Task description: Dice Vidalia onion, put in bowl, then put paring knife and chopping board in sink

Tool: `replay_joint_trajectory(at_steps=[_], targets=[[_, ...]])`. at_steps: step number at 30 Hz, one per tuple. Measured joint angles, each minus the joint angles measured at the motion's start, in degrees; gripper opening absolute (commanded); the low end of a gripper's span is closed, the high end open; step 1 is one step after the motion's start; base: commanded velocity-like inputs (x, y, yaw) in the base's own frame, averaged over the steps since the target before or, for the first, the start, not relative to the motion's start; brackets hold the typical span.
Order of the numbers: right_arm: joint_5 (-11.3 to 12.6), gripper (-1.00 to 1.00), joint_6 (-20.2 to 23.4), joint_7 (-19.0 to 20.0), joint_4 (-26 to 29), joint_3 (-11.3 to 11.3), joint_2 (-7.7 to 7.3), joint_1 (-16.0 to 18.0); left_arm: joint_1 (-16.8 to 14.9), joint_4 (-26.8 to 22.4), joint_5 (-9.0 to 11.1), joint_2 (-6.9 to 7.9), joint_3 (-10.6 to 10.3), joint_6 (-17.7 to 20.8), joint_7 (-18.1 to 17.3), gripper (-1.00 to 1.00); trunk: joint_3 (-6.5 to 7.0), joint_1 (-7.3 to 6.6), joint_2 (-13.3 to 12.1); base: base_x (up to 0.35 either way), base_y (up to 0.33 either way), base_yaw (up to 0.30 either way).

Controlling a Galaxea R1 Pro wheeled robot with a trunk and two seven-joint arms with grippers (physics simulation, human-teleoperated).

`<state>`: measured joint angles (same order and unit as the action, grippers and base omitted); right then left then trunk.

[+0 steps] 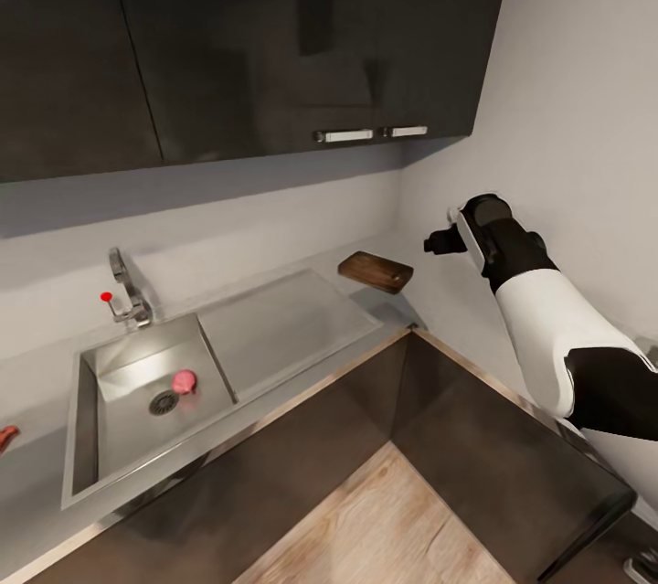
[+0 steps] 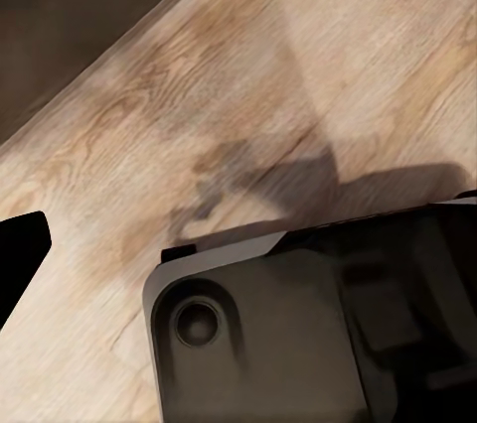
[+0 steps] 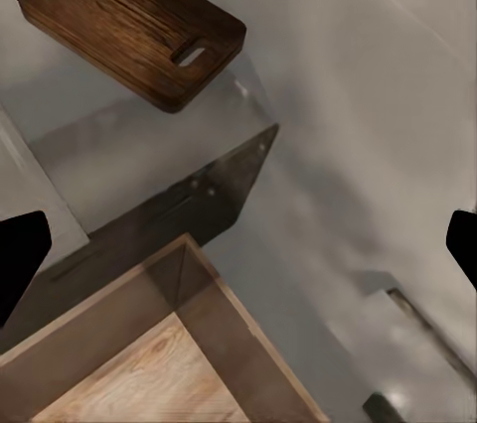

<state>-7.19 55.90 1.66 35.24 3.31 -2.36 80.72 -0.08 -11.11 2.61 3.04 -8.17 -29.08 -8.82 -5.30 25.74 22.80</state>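
Wooden chopping board lies near the countertop corner.

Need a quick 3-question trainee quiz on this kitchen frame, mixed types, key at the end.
1. True or false: the Vidalia onion lies in the sink beside the drain.
2. Where is the chopping board? A) in the sink B) on the countertop near the corner C) on the floor
3. Fill in: the right gripper is raised near the ____.

Key: 1 true; 2 B; 3 chopping board
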Motion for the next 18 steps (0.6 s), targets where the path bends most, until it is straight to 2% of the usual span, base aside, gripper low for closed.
replay_joint_trajectory(at_steps=[7, 18], targets=[[-0.1, 1.00, 0.0, 0.0, -0.2, 0.0, -0.11, 0.0, 0.0, 0.0, 0.0, 0.00, 0.0, 0.0, 0.0, 1.00, 0.00, -0.01, 0.0, 0.135, -0.079, 0.000], [-0.1, 1.00, 0.0, 0.0, -0.3, 0.0, -0.13, 0.0, 0.0, 0.0, 0.0, -0.06, 0.0, 0.0, 0.0, 1.00, 0.00, -0.02, 0.0, 0.279, -0.131, 0.000]])
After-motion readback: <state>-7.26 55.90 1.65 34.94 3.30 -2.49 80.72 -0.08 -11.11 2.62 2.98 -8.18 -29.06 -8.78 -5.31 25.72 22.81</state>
